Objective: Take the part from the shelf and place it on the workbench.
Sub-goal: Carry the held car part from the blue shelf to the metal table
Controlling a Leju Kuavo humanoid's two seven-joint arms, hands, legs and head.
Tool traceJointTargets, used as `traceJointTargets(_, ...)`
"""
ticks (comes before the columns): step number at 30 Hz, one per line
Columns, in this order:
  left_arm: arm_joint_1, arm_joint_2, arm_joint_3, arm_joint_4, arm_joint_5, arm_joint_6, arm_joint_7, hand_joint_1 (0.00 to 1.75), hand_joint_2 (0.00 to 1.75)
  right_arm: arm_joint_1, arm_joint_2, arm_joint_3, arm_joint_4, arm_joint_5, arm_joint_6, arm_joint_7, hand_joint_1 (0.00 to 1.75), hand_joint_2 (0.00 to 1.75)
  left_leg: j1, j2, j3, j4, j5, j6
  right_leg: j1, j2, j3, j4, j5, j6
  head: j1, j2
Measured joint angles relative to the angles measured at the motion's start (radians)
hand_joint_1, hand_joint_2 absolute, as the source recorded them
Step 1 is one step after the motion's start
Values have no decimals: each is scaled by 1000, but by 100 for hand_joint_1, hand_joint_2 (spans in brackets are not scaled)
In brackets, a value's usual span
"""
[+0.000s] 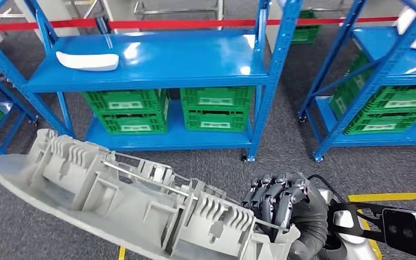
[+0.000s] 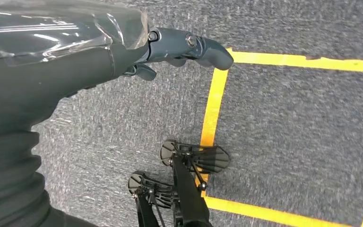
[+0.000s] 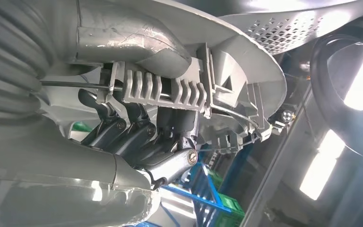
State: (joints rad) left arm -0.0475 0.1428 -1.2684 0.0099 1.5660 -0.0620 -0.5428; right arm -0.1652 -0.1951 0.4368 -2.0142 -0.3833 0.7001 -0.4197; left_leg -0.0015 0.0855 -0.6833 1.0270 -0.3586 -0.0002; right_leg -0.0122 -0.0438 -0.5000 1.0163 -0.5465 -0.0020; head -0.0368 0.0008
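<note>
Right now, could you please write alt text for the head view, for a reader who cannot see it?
The right hand grips one end of a long grey ribbed plastic part over grey carpet. Behind stands a blue shelf bearing a white part, with green crates on its lower level.

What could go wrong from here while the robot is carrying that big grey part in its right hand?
1. The right hand grips the long grey part at one end only, so the far end overhangs and could sag, twist or slip.
2. The left hand hangs well above the floor and gives no support.
3. The overhanging end sticks out toward the blue shelf and could clip a post if the robot turns.
</note>
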Motion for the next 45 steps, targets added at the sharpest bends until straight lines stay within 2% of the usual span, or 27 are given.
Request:
traceJointTargets(1, 1, 0, 0, 0, 0, 0, 0, 0, 175, 0, 0, 0, 0, 0, 0, 0, 175, 175, 4, -18, -6, 16, -30, -8, -2, 7, -11, -1, 13, -9, 0, 0)
traceJointTargets(3, 3, 1, 0, 0, 0, 0, 0, 0, 175, 0, 1, 1, -1, 0, 0, 0, 175, 175, 9, -62, -25, 104, -139, -22, -3, 24, -37, -1, 42, -19, -1, 0)
traceJointTargets(4, 4, 1, 0, 0, 0, 0, 0, 0, 175, 0, 2, 1, -1, 0, 0, 0, 175, 175, 9, -72, -34, 166, -189, -25, -3, 34, -51, 0, 56, -20, -1, 0)
traceJointTargets(5, 4, 1, 0, 0, 0, 0, -1, 0, 175, 0, 2, 1, -1, 0, 0, 0, 175, 175, 10, -75, -38, 225, -218, -25, -2, 45, -66, 1, 70, -20, -1, 0)
traceJointTargets(7, 3, 1, 0, 0, 0, 0, -3, 0, 175, 0, 2, 1, -1, 1, 0, 1, 175, 175, 10, -78, -11, 270, -206, -21, 0, 66, -99, 3, 99, -17, -1, 0)
traceJointTargets(9, 1, 1, 0, 0, 0, 2, -3, 0, 175, 0, 2, 2, -3, 3, -3, 4, 175, 175, 8, -87, 81, 180, -161, -8, 2, 80, -128, 3, 125, -15, -1, 0)
traceJointTargets(11, -3, 5, 0, 0, 0, 6, -2, 0, 175, -1, 2, 2, -6, 8, -6, 6, 175, 175, 2, -99, 186, 34, -169, 10, 3, 89, -143, 1, 147, -9, -1, 0)
traceJointTargets(13, -5, 12, 0, 0, 0, 11, 0, 0, 175, -4, 1, 2, -8, 14, -8, 7, 175, 175, -9, -104, 225, -38, -183, 23, -4, 92, -148, -7, 169, 6, 0, 0)
traceJointTargets(15, -4, 17, -1, 0, 0, 14, 0, 0, 175, -5, 0, 1, -8, 17, -11, 6, 175, 175, -15, -98, 213, -59, -152, 34, -9, 90, -154, -19, 186, 18, -1, 0)
traceJointTargets(16, -4, 19, -2, 0, 0, 14, -1, 0, 175, -5, -1, 0, -9, 17, -12, 6, 175, 175, -15, -94, 204, -72, -131, 40, -7, 83, -162, -14, 174, 17, 1, 0)
traceJointTargets(18, -3, 19, -6, 0, 0, 12, -5, 0, 175, -7, -2, -3, -9, 16, -13, 8, 175, 175, -11, -86, 176, -88, -90, 47, -5, 65, -186, 50, 91, 0, 5, 0)
traceJointTargets(20, -1, 18, -12, 0, 0, 11, -7, 0, 175, -7, -2, -8, -10, 16, -13, 10, 175, 175, -11, -78, 136, -88, -58, 51, -5, 58, -204, 174, -3, -10, 7, 0)
traceJointTargets(21, -1, 17, -15, 0, 0, 11, -7, 0, 175, -6, -3, -10, -10, 16, -13, 11, 175, 175, -11, -74, 114, -85, -43, 50, -6, 57, -205, 229, -19, -3, 7, 0)
traceJointTargets(23, -1, 16, -21, 0, 0, 12, -8, 0, 175, -4, -4, -13, -10, 15, -13, 12, 175, 175, -9, -67, 68, -76, -14, 45, -11, 56, -175, 272, 14, 27, 8, 0)
traceJointTargets(25, -1, 16, -27, 0, 0, 15, -8, 0, 175, 0, -5, -17, -10, 15, -13, 10, 175, 175, -5, -62, 20, -54, 10, 35, -16, 51, -88, 190, 45, 50, 8, 0)
traceJointTargets(26, -1, 16, -29, 0, 0, 18, -9, 0, 175, 2, -5, -19, -11, 15, -13, 8, 175, 175, -4, -61, -1, -39, 19, 29, -15, 49, -30, 111, 27, 49, 9, 0)
traceJointTargets(28, 1, 19, -30, 0, 0, 21, -10, 0, 175, 10, -6, -23, -14, 14, -13, 3, 175, 175, -3, -59, -27, -21, 37, 16, -9, 45, 37, 1, -25, 31, 9, 0)
traceJointTargets(30, 5, 21, -30, 0, 0, 23, -11, 0, 175, 21, -7, -27, -16, 13, -13, -2, 175, 175, 2, -59, -34, -23, 59, 4, -5, 42, 34, -16, -27, 11, 10, 0)
traceJointTargets(31, 8, 22, -31, 0, 0, 24, -11, 0, 175, 26, -7, -28, -16, 13, -11, -3, 175, 175, 6, -61, -37, -20, 52, -2, -5, 41, 26, -15, -16, 3, 9, 0)
traceJointTargets(32, 11, 22, -31, 0, 0, 25, -11, 0, 175, 29, -8, -29, -16, 13, -10, -4, 175, 175, 9, -65, -42, -3, 22, -8, -8, 40, 17, -15, -4, -4, 9, 0)
traceJointTargets(35, 14, 23, -37, 0, 0, 26, -14, 0, 175, 35, -8, -33, -16, 13, -3, -5, 175, 175, 15, -75, -65, 154, -145, -27, -9, 39, -20, -13, 35, -14, 6, 0)
traceJointTargets(36, 13, 23, -39, 0, 0, 26, -15, 0, 175, 37, -9, -34, -16, 13, -1, -6, 175, 175, 16, -75, -68, 215, -175, -30, -9, 40, -34, -12, 48, -13, 6, 0)
traceJointTargets(38, 11, 22, -43, -1, 0, 24, -17, 0, 175, 42, -10, -35, -15, 13, 2, -6, 175, 175, 18, -76, -38, 263, -162, -32, -8, 41, -65, -9, 72, -8, 6, 0)
traceJointTargets(40, 11, 23, -45, -1, 0, 23, -17, 0, 175, 45, -10, -37, -15, 14, 2, -6, 175, 175, 18, -82, 61, 172, -128, -24, -8, 43, -90, -7, 94, -2, 6, 0)
traceJointTargets(42, 8, 24, -47, -1, 0, 23, -17, 0, 175, 46, -11, -37, -15, 14, 3, -6, 175, 175, 14, -92, 171, 26, -145, -12, -7, 44, -104, -8, 113, 7, 7, 0)
traceJointTargets(43, 7, 25, -47, -1, 0, 23, -18, 0, 175, 46, -11, -37, -15, 15, 3, -5, 175, 175, 10, -96, 200, -20, -158, -4, -8, 43, -107, -10, 122, 14, 8, 0)
traceJointTargets(45, 8, 26, -47, -1, 0, 25, -17, 0, 175, 47, -12, -36, -14, 26, -1, -7, 175, 175, 2, -96, 203, -52, -157, 10, -11, 42, -112, -19, 142, 29, 10, 0)
